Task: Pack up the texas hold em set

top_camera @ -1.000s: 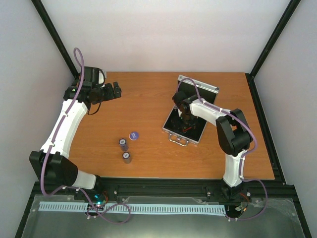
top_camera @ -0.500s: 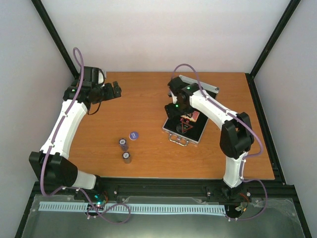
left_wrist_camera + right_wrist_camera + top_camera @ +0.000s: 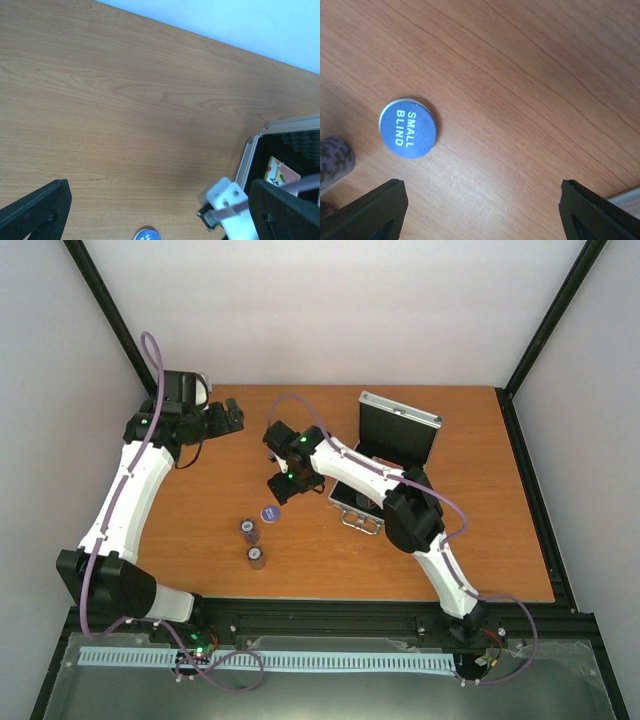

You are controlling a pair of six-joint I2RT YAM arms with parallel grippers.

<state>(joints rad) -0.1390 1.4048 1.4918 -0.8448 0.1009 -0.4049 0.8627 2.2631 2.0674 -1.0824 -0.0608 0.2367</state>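
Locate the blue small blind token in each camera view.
Top external: the blue token sits mid-table, left of the open case.
Left wrist: only its upper rim shows at the bottom edge.
Right wrist: left of centre, lettering readable.
Shared landmark: the dark chip stack at its lower left, seen in top and right wrist views.

The open case (image 3: 400, 430) sits right of centre on the desk (image 3: 480, 540), with its lid standing at the far side (the right arm hides most of its base). A card box (image 3: 281, 175) lies inside. The small blind token (image 3: 270, 512) lies left of the case, and the right gripper (image 3: 281, 487) is just behind it. The farther chip stack (image 3: 249, 530) stands just front-left of the token, and the nearer chip stack (image 3: 257, 557) stands in front of that. The left gripper (image 3: 228, 420) is towards the desk's far left corner.
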